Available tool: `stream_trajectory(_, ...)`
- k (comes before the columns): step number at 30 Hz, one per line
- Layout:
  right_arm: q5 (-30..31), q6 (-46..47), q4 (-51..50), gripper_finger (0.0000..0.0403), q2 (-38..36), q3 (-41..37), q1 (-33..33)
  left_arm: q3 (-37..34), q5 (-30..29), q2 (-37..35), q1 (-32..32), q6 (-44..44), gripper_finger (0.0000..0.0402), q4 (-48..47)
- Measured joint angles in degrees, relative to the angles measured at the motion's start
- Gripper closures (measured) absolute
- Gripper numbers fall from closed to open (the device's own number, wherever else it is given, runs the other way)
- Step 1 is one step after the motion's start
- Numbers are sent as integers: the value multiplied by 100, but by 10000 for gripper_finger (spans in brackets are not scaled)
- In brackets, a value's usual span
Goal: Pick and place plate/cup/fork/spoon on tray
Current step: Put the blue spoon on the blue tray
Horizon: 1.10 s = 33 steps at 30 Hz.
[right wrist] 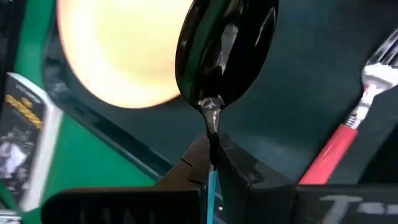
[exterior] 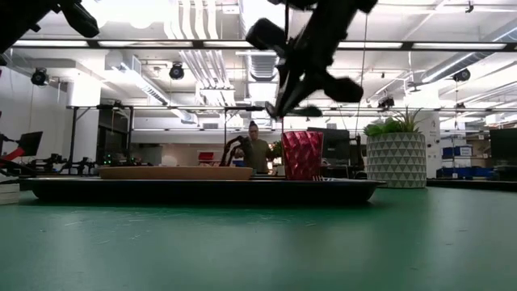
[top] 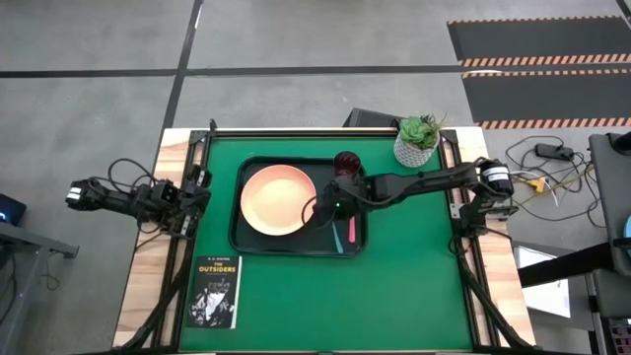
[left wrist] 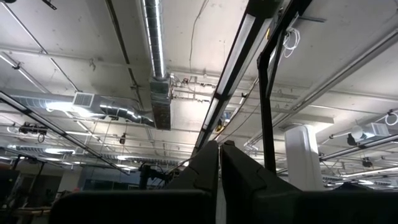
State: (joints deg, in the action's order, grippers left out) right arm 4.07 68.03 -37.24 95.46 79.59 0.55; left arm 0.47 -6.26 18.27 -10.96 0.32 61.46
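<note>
The spoon (right wrist: 219, 59) is clamped by its light blue handle between the right gripper (right wrist: 211, 163)'s 2 fingers, which are closed tight on it; its silver bowl sticks out ahead of the fingertips, above the tray (top: 258, 245). From overhead, this right gripper (top: 317, 210) hangs over the tray's right half, raised off it as the table-level camera shows. The plate (top: 278, 201) lies flat in the tray just to the gripper's left, its edge close under the spoon bowl. The fork (top: 350, 228) lies in the tray beside the gripper, on the side away from the plate, prongs pointing the same way as the spoon. The cup (top: 346, 163) stands upright in the tray's far right corner, behind the gripper. The left gripper (left wrist: 219, 163) waits at the table's left edge, well apart from the tray, fingers pressed together and empty, pointing up at the ceiling.
</note>
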Motion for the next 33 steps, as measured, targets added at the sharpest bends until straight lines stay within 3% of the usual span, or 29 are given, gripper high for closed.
stream_trajectory(6,16,303,-700,394,36,361,153,9,0,-1,0,2,402,44)
stream_trajectory(12,-895,931,-874,394,346,355,332,9,0,-1,0,2,402,50)
stream_trajectory(15,-1066,947,-939,394,599,399,392,9,0,3,0,4,402,58)
stream_trajectory(24,-980,711,-896,394,1253,608,672,9,0,-3,0,4,402,58)
stream_trajectory(33,-456,844,-876,394,1307,610,888,9,0,-3,0,7,402,60)
